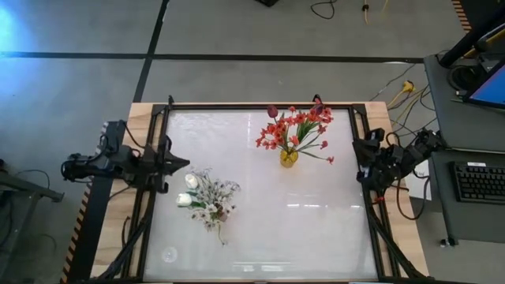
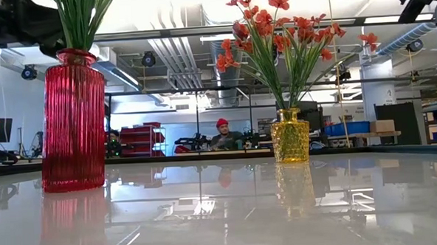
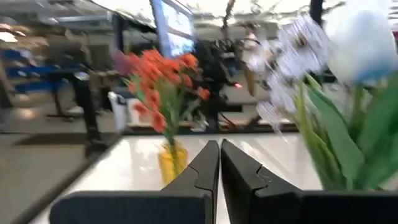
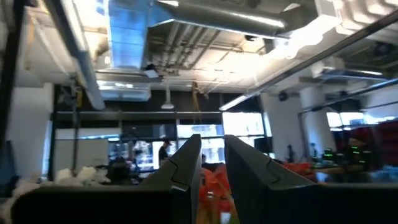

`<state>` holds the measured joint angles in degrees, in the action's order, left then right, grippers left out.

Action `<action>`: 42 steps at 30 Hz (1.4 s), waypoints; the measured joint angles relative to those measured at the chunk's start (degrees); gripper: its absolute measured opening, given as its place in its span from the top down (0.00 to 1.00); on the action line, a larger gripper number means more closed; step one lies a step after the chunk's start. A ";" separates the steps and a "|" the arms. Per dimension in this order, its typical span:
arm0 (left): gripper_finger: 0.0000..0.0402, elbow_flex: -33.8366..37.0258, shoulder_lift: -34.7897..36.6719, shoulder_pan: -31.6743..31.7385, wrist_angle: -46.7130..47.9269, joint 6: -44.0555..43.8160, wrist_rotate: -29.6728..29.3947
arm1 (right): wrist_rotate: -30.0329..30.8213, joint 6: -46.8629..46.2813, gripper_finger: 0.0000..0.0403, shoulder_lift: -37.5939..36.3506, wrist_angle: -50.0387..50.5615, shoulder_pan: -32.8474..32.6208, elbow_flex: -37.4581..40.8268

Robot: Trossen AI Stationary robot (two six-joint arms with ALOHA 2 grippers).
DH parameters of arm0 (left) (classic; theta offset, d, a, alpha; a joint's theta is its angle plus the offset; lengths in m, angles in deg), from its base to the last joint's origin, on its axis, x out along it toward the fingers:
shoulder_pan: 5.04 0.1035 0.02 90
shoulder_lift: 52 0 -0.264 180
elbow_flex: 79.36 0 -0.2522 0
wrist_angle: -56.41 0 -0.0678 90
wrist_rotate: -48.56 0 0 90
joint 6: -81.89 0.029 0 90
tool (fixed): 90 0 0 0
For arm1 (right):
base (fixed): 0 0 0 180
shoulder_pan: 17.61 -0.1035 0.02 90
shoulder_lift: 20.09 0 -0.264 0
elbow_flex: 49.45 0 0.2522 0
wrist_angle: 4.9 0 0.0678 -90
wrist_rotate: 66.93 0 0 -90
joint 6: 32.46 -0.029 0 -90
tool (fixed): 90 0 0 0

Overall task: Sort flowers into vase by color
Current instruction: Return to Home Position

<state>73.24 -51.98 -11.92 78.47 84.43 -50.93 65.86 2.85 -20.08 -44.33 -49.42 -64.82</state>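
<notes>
Orange-red flowers [image 1: 298, 130] with a dark maroon tulip [image 1: 272, 111] stand by their stems in a yellow glass vase [image 2: 289, 136] on the table's far right part. White flowers [image 1: 203, 196] stand in a red ribbed vase [image 2: 72, 121] at the near left. My left gripper [image 1: 185, 164] is shut at the table's left edge, level, pointing across the table; its wrist view shows the white blossoms [image 3: 348, 50] close by and the yellow vase [image 3: 171, 160] farther off. My right gripper [image 1: 360, 151] sits at the right edge, tipped upward, fingers [image 4: 186, 168] a little apart with nothing between them.
A dark frame rail [image 1: 260, 106] runs round the glossy white tabletop. A desk with a keyboard [image 1: 480, 180] and cables stands beyond the right edge. A person [image 2: 222, 135] sits in the room behind the table.
</notes>
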 joint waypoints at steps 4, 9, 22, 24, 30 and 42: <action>1.00 0.91 -0.02 -0.04 0.44 -0.33 1.49 | -2.46 -3.24 0.84 0.06 2.75 0.02 0.28; 1.00 3.95 0.00 -0.04 -0.61 0.02 1.50 | -4.26 -9.60 0.84 0.12 8.87 0.04 0.83; 1.00 7.18 -0.67 -0.04 -0.12 -4.35 -1.10 | -3.55 -2.22 0.85 0.33 14.84 0.20 0.98; 1.00 7.18 -0.95 -0.04 -0.17 -5.49 -1.10 | -3.66 -0.57 0.85 0.61 14.86 0.18 0.98; 1.00 7.18 -1.83 -0.04 -0.17 -5.64 -1.10 | -3.72 -0.21 0.85 1.80 15.10 0.15 0.98; 1.00 7.18 -3.25 -0.04 -0.15 -5.64 -1.10 | -3.77 -0.17 0.86 1.98 15.22 0.09 0.98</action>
<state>80.42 -55.23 -11.96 78.32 78.80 -52.03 62.09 2.68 -18.10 -29.12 -49.33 -63.83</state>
